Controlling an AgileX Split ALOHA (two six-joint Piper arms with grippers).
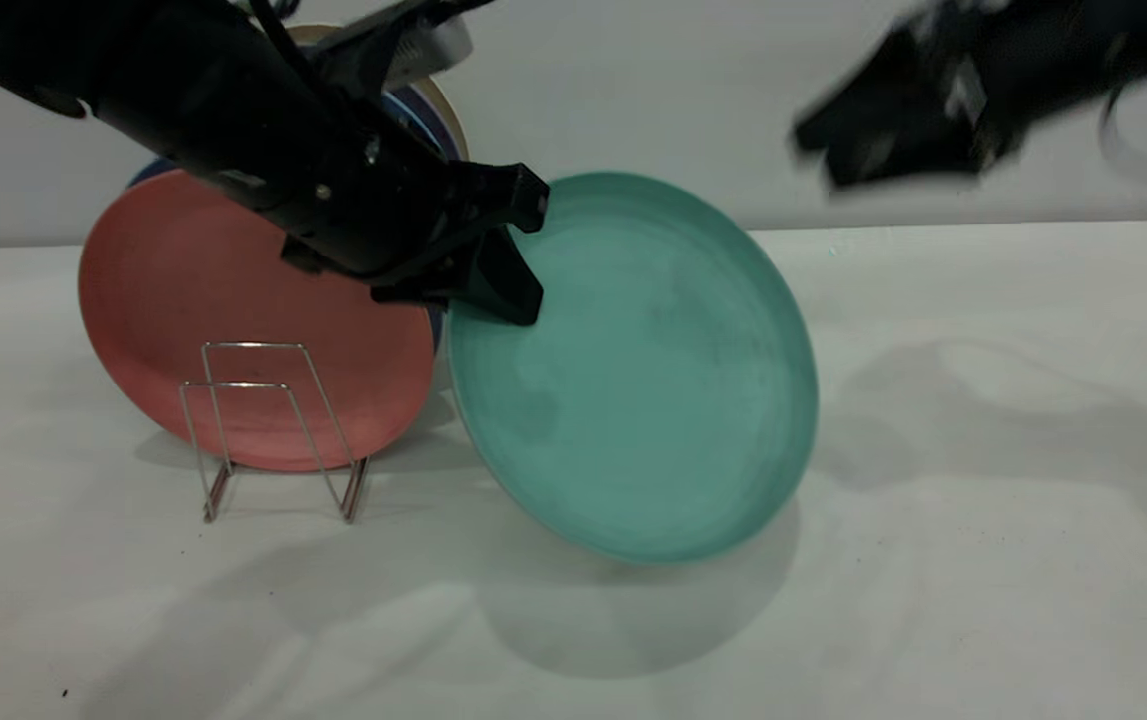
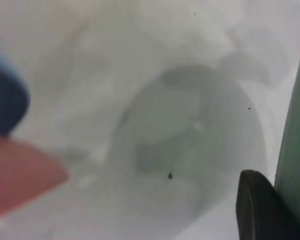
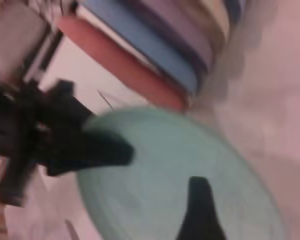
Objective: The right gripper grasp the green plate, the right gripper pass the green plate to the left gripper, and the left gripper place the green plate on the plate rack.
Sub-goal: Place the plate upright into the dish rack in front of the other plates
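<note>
Gripping green plate (image 1: pixel 633 370) rim — left gripper (image 1: pixel 503 255); right gripper (image 1: pixel 833 150) raised, jaws unclear.

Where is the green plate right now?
Exterior view, centre: the green plate hangs tilted above the table, its upper-left rim clamped in the left tool, just right of the plate rack.

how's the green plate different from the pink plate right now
The green plate hangs tilted above the table, clamped at its upper rim by the left gripper; the pink plate stands upright in the plate rack, untouched. The green plate is beside the rack, not in it. Both are round, matte and look alike in size.
</note>
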